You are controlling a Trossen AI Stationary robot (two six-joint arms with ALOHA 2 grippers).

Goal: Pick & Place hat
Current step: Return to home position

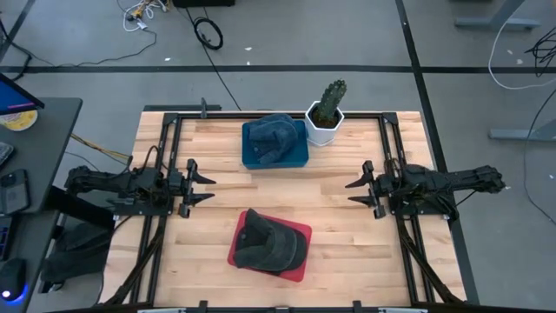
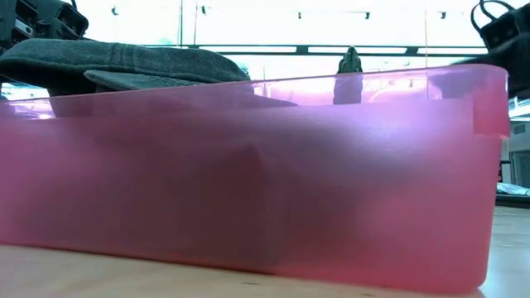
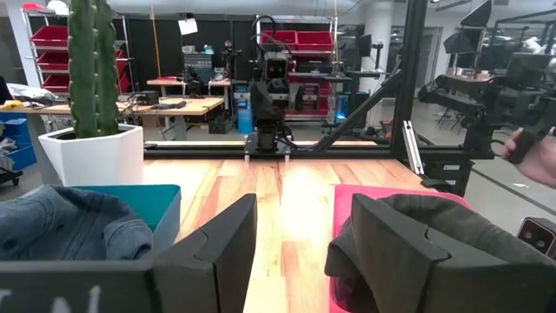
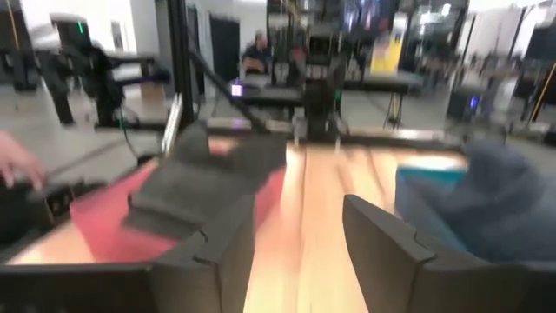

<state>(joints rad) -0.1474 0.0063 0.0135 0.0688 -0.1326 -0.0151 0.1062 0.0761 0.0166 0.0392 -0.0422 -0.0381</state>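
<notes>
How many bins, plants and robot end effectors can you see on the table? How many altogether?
Bins: 2 (pink bin, blue bin)
Potted cactus: 1
End effectors: 2 (left end effector, right end effector)
Total: 5

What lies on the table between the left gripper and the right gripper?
Nothing. In the high view, the table between the left gripper and the right gripper is bare wood.
</notes>
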